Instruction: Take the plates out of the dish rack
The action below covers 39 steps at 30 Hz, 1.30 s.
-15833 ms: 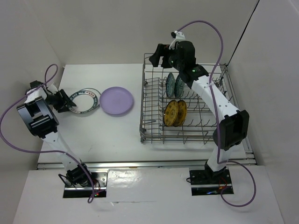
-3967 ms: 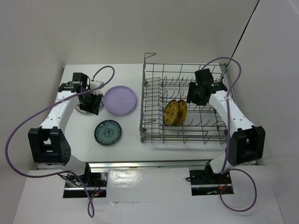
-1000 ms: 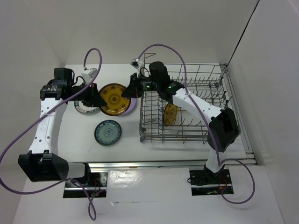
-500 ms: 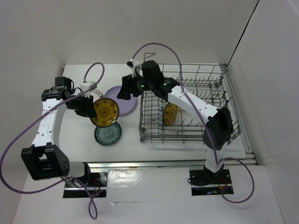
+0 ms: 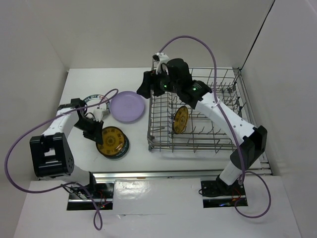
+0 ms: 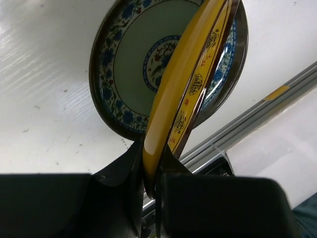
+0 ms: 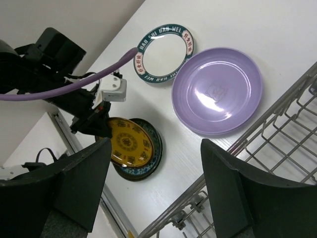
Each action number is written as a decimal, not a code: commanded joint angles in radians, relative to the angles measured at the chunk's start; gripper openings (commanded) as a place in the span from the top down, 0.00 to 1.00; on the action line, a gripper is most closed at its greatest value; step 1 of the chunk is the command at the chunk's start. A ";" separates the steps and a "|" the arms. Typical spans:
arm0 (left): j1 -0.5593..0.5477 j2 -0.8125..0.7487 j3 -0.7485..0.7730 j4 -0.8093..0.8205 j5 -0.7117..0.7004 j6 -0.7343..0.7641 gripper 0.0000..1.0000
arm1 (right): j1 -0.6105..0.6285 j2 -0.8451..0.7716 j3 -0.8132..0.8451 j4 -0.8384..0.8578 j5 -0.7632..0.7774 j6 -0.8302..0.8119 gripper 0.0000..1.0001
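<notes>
My left gripper is shut on the rim of a small yellow-gold plate, which is tilted just over a teal patterned plate on the table. A lavender plate and a white plate with a dark rim lie further back. Another yellow-gold plate stands upright in the dish rack. My right gripper hangs open and empty above the rack's far left corner.
The rack's wire wall runs close to the lavender plate. A metal rail marks the table's near edge, just past the teal plate. White walls close in the left, back and right sides.
The right gripper opened, let go of the yellow-gold plate and drew back toward the rack. The left arm carried that plate forward and down over the teal plate.
</notes>
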 commanded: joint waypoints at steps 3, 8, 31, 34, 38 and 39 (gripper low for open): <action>0.004 0.093 0.005 0.065 0.017 0.007 0.99 | -0.003 -0.049 -0.042 -0.009 0.033 -0.014 0.20; 0.004 0.161 0.015 0.054 -0.016 0.007 0.65 | -0.003 -0.059 -0.051 -0.009 0.033 -0.014 0.20; -0.129 0.048 0.069 0.064 -0.280 -0.054 0.25 | -0.025 -0.100 0.006 -0.150 0.217 -0.042 0.19; -0.154 0.061 0.078 0.051 -0.311 -0.064 0.25 | -0.025 -0.109 0.006 -0.150 0.217 -0.042 0.19; -0.205 0.072 0.069 0.060 -0.377 -0.082 0.10 | -0.025 -0.109 0.015 -0.150 0.217 -0.042 0.19; -0.205 0.072 0.069 0.060 -0.386 -0.082 0.10 | -0.025 -0.109 0.015 -0.150 0.217 -0.042 0.19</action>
